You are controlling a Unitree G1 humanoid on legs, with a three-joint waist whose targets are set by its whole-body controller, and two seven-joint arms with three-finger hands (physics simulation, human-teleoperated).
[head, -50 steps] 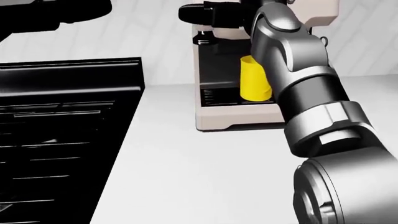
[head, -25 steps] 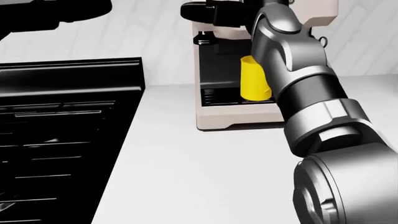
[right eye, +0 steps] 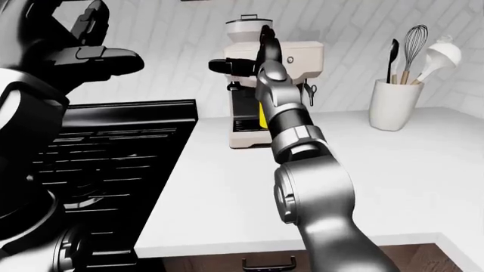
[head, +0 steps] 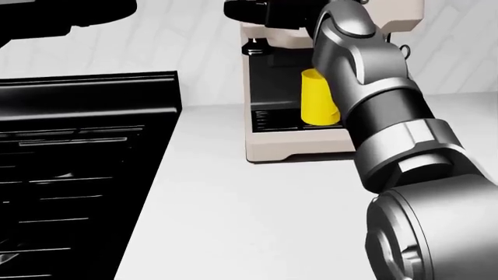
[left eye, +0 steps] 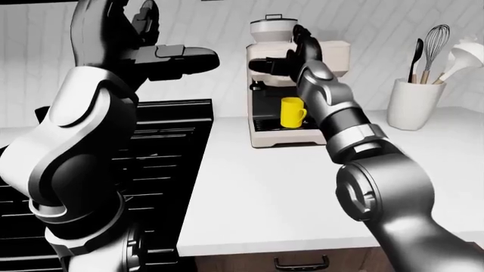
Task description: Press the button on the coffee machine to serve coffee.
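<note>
Your right robot hand (left eye: 302, 48) is up against the upper face of the coffee machine (left eye: 295, 85), which stands on the white bench (left eye: 265, 187) at the top middle of the left-eye view, just right of the black stove (left eye: 177, 147). Its fingers (left eye: 299, 35) look extended, not clenched, and they grip nothing; whether a fingertip actually touches the button you cannot tell, since the hand and forearm cover that part of the panel in every view. The button itself does not show. So the reach looks essentially done, and what is left, as far as can be judged, is the press itself and the pour. A yellow mug (left eye: 292, 112) already stands on the drip tray under the spout, handle to the right in the left-eye view, and no coffee stream is visible. Your left robot hand (left eye: 140, 22) is raised high at the upper left, fingers spread, empty and well away from the machine. The machine is a boxy cream body with a dark recessed bay, a black group head jutting left, and a rounded lidded hopper on top; its surfaces read smooth and matte. The mug is a plain glossy cylinder. The bench is flat, pale and featureless; the wall behind shows slanted white tiling. At the right stands a white crock (left eye: 415, 102) holding a whisk, a dark spoon and a pale ladle.
</note>
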